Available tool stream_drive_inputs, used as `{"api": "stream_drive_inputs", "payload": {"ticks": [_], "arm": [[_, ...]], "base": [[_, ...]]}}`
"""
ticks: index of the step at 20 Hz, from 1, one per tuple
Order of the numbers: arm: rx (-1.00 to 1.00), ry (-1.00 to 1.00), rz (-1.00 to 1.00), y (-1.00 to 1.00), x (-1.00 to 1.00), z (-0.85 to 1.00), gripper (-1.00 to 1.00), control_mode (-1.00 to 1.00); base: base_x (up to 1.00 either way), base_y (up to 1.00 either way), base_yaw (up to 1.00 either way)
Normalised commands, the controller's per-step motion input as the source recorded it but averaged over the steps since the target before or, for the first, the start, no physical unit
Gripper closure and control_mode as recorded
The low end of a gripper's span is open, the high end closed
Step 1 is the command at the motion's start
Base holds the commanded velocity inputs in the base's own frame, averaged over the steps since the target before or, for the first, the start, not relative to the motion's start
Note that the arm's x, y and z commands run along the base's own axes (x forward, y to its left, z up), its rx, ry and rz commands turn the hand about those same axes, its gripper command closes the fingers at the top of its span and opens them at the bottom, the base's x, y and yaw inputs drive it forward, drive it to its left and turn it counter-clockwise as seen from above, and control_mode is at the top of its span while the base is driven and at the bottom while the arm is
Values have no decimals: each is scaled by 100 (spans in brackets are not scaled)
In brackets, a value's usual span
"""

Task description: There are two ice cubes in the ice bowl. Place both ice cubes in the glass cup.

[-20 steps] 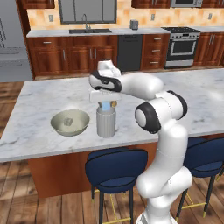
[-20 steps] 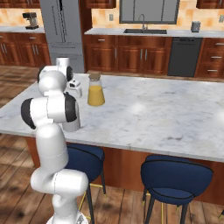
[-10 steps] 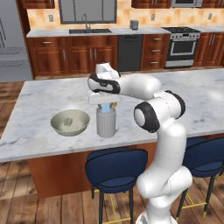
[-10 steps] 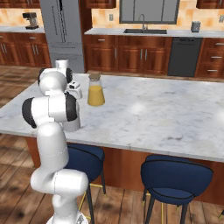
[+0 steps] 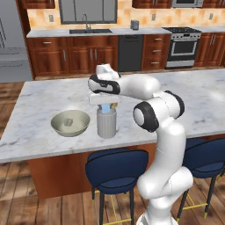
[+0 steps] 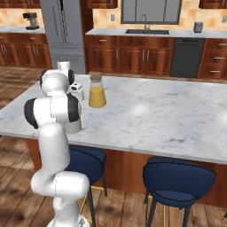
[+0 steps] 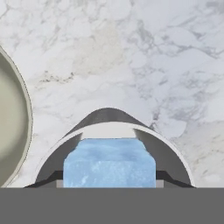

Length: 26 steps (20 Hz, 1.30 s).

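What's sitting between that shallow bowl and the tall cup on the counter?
Nothing. In the left base view, the ice bowl and the glass cup stand side by side with just a narrow strip of bare marble counter between them.

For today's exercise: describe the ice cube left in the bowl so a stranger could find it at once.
On the white marble island counter, left of the tall ribbed greyish-white glass cup, sits a wide shallow glossy beige-olive bowl. Inside lies a tiny clear greyish ice cube. The light blue ice cube, by contrast, is held over the cup.
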Motion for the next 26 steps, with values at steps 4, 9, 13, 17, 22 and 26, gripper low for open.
{"api": "stream_drive_inputs", "payload": {"ticks": [4, 9, 13, 17, 22, 26], "arm": [[0, 0, 0, 0, 2, -5, 100, -100], [0, 0, 0, 8, 14, -1, 100, -100], [0, 0, 0, 11, 7, -9, 100, -100], [0, 0, 0, 1, -2, -1, 100, -100], [0, -1, 0, 0, -1, 5, -100, -100], [0, -9, 0, 0, -5, 36, -100, -100]], "base": [[0, 0, 0], [0, 0, 0], [0, 0, 0], [0, 0, 0], [0, 0, 0], [0, 0, 0]]}}
